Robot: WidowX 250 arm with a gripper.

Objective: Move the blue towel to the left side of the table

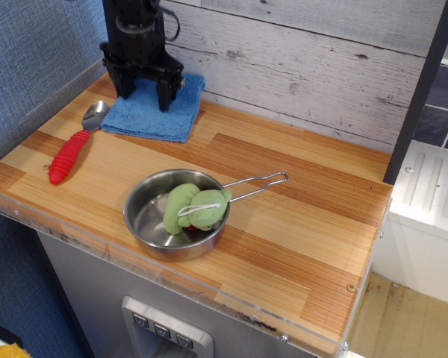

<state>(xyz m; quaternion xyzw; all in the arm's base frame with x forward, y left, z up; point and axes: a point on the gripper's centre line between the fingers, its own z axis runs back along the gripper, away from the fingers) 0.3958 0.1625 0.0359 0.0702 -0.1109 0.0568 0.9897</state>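
The blue towel (153, 113) lies flat at the back left of the wooden table (299, 216), close to the plank wall. My black gripper (143, 98) stands upright over the towel's far part. Its two fingers are spread apart, and their tips are at or just above the cloth. I see no cloth pinched between them. The towel's back edge is hidden behind the gripper.
A spoon (81, 140) with a red handle lies just left of the towel, nearly touching it. A steel pan (172, 216) holding a green plush toy (196, 209) sits at the front middle, its wire handle pointing right. The acrylic front edge (172, 280) bounds the table.
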